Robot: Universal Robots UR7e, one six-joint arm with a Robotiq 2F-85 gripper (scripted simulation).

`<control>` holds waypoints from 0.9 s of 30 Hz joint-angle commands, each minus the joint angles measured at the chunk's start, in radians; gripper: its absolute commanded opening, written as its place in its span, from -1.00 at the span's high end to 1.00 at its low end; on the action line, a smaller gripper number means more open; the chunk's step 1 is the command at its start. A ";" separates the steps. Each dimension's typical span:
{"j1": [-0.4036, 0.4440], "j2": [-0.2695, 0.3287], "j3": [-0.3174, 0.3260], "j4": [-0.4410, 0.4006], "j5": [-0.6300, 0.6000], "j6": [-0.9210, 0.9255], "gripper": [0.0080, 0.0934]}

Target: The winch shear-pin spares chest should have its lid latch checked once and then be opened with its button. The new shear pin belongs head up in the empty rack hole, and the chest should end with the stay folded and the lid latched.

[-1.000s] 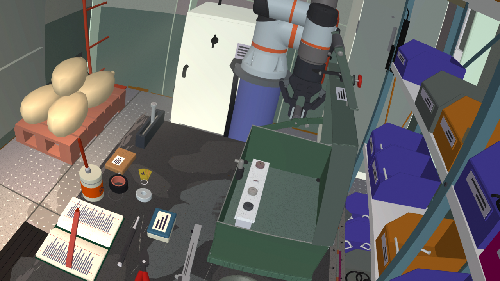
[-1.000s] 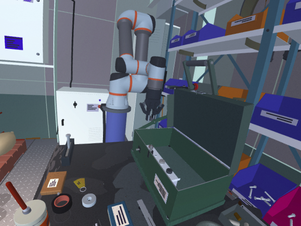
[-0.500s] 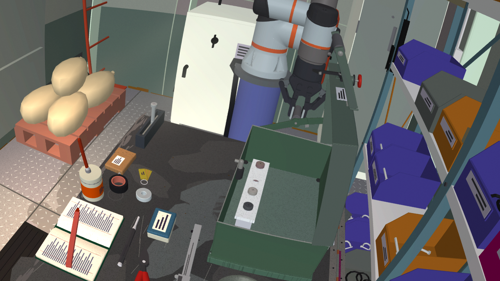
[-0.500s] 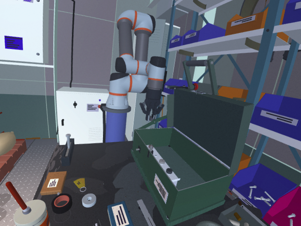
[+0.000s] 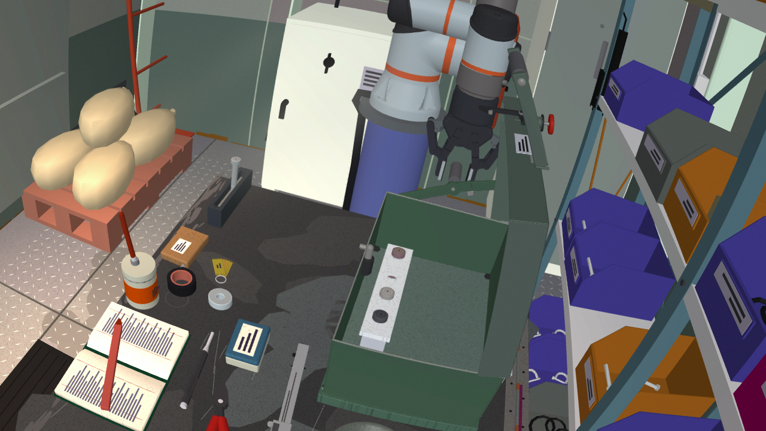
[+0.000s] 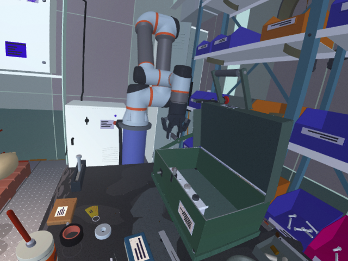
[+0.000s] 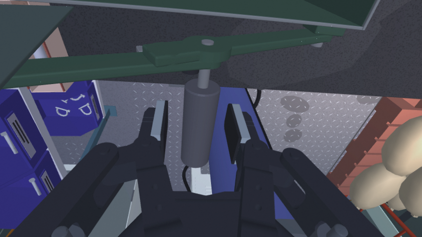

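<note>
On the dark bench the green chest (image 5: 423, 300) (image 6: 213, 191) stands with its lid (image 5: 522, 214) (image 6: 244, 143) raised and its jointed stay (image 5: 455, 187) (image 7: 189, 54) stretched out behind the back wall. Just above the stay's joint my gripper (image 5: 459, 170) (image 6: 174, 135) (image 7: 196, 123) is open, with the stay's dark cylindrical knob (image 5: 455, 171) (image 7: 199, 123) standing between its fingers. Inside the chest a white rack (image 5: 385, 292) (image 6: 188, 191) carries pin heads and one empty hole (image 5: 392, 277). The new shear pin (image 5: 234, 170) (image 6: 79, 162) stands upright in a dark holder (image 5: 230, 198) on the bench's far left.
Shelves of blue and orange bins (image 5: 643, 241) (image 6: 309, 134) stand close to the right of the lid. Tape (image 5: 181, 281), a washer (image 5: 220, 298), a small box (image 5: 185, 245), a notebook (image 5: 123, 364) and a tub (image 5: 140, 279) lie on the bench's left side.
</note>
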 commanded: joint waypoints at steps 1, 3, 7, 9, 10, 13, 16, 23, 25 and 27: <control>0.000 0.000 0.000 0.000 0.000 0.000 0.06; 0.000 0.000 0.000 0.000 0.000 0.000 0.06; 0.000 -0.002 -0.001 0.003 0.000 0.000 0.06; 0.000 -0.008 -0.003 0.010 0.000 0.000 0.06; 0.000 -0.013 -0.005 0.016 0.000 0.000 0.06; 0.000 -0.033 -0.012 0.043 0.000 0.000 0.06; 0.000 -0.061 -0.023 0.082 0.000 0.000 0.06; 0.000 -0.134 -0.058 0.191 0.000 0.000 0.06; 0.000 -0.151 -0.068 0.218 0.000 0.000 0.06; 0.000 -0.166 -0.077 0.241 0.000 0.000 0.06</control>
